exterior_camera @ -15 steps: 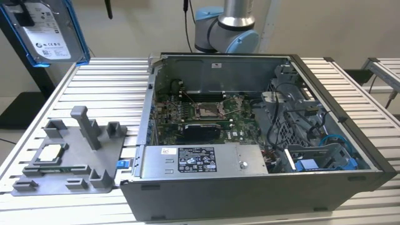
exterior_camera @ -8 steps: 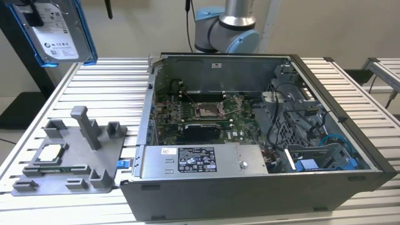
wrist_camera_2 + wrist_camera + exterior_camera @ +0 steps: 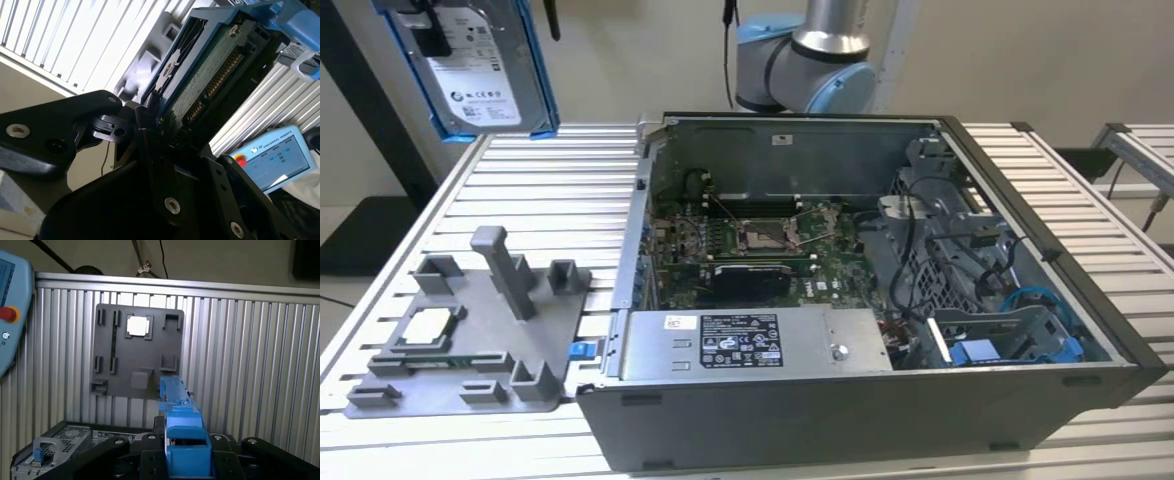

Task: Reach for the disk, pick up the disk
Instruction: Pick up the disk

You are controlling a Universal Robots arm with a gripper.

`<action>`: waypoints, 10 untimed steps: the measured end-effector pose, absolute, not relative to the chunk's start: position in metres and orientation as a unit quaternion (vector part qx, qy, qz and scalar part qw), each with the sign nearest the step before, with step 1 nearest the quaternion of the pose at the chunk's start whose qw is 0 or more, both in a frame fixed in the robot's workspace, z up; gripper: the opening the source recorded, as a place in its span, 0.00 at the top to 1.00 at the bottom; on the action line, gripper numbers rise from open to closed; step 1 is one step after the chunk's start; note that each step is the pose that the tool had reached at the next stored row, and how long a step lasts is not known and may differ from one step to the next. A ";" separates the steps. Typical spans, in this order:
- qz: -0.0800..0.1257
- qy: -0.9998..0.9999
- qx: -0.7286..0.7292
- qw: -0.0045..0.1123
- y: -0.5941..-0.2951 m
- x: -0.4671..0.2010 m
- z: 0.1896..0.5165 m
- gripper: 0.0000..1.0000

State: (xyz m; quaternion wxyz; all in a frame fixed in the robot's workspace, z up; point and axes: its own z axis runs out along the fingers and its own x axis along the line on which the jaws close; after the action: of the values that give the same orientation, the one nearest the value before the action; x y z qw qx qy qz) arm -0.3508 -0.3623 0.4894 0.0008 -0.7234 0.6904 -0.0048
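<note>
The end effector [image 3: 152, 122] is closed on the disk [image 3: 210, 65]. Its jaws clamp the two broad faces at one short end, with the blue bracket and the green circuit board seated between them in the second wrist view.

Judged from this grip, the pick-up is accomplished. In the exterior view the disk hangs upright, label outward, well above the surface [image 3: 534, 170], at 10 o'clock from the open computer case [image 3: 854, 400]. A grip at the end probably lets the body hang plumb and clear of the case walls.

The grey fixture plate [image 3: 474, 345], carrying the processor chip [image 3: 427, 325], lies on the surface at 8 o'clock from the case.

The arm [image 3: 821, 50] rises at 12 o'clock behind the case. The tool axis appears to point down at the surface.
</note>
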 end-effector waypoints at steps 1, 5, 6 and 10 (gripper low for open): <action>-0.005 0.690 -0.723 0.001 -0.362 -0.348 0.489 1.00; -0.005 0.690 -0.723 0.001 -0.362 -0.336 0.489 1.00; -0.005 0.690 -0.723 0.001 -0.362 -0.333 0.489 1.00; -0.005 0.690 -0.723 0.001 -0.362 -0.321 0.489 1.00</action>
State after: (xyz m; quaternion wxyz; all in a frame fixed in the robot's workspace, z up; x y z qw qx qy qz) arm -0.3213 -0.3615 0.4894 0.0008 -0.7234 0.6904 -0.0048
